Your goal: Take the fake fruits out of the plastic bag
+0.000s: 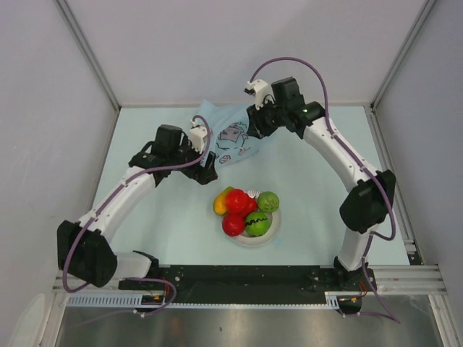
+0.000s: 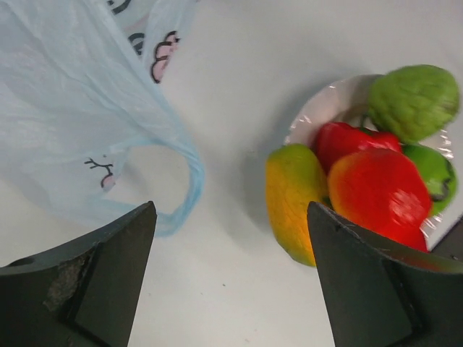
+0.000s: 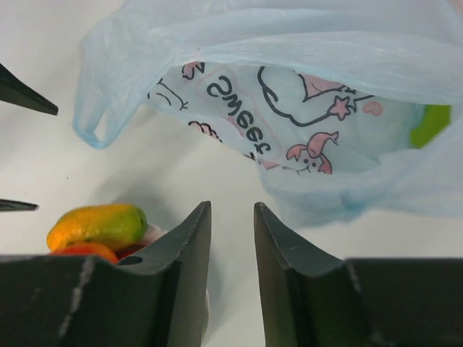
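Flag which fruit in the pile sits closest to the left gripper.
The yellow-orange oblong fruit, on the pile's side facing the plastic bag. The red fruits and green fruits lie beyond it from the left gripper.

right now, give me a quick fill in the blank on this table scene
1. The fake fruits taken out so far are piled on a white ____.
2. The plastic bag is light ____ with a cartoon print.
3. The left tool stands wide ____, with nothing between its fingers.
4. A ____ fruit shows through the bag's wall.

Missing words: plate; blue; open; green
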Controlling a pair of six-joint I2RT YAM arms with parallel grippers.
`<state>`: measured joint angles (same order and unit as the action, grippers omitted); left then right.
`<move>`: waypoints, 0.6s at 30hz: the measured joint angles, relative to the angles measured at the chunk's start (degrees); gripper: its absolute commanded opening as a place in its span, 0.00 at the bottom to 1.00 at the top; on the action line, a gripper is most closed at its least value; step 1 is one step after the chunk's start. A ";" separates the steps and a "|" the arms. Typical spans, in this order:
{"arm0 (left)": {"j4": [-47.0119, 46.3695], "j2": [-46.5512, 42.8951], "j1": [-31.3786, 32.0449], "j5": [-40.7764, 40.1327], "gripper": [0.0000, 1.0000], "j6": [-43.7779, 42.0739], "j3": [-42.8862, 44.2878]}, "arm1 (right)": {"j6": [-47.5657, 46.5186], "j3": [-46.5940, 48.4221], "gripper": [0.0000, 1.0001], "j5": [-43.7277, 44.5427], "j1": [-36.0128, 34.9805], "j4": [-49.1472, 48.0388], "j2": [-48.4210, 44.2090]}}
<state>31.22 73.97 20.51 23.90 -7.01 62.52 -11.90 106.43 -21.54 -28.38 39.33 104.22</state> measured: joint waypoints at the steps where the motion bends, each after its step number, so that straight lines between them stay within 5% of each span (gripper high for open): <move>1: 0.07 1.86 0.42 -1.38 0.90 -0.13 0.76 | 0.90 0.37 0.28 -0.07 0.00 -0.35 1.33; 4: 0.02 7.91 0.48 -4.81 0.91 -1.03 3.54 | 3.76 2.58 0.26 -0.39 0.02 -1.03 6.69; 7: -0.33 12.68 0.66 -7.37 0.75 -1.55 5.31 | 6.82 4.61 0.26 -0.35 0.00 -1.84 10.95; 10: -0.61 16.37 1.29 -9.70 0.37 -2.36 6.03 | 10.05 7.61 0.26 0.52 0.00 -2.64 14.82; 12: -0.39 17.94 1.62 -10.58 0.23 -3.02 6.67 | 12.00 8.83 0.26 2.91 0.04 -3.50 16.72; 13: -0.15 18.38 1.77 -10.86 0.02 -3.45 6.99 | 12.81 8.90 0.26 4.39 0.22 -4.02 17.27; 18: 0.61 16.92 1.79 -9.88 0.00 -4.57 7.39 | 12.94 2.49 0.26 10.97 1.95 -6.03 17.70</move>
<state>31.83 90.89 22.31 14.02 -11.57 69.91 1.04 108.92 -10.57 -26.44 33.30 121.93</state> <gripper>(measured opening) 0.012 0.262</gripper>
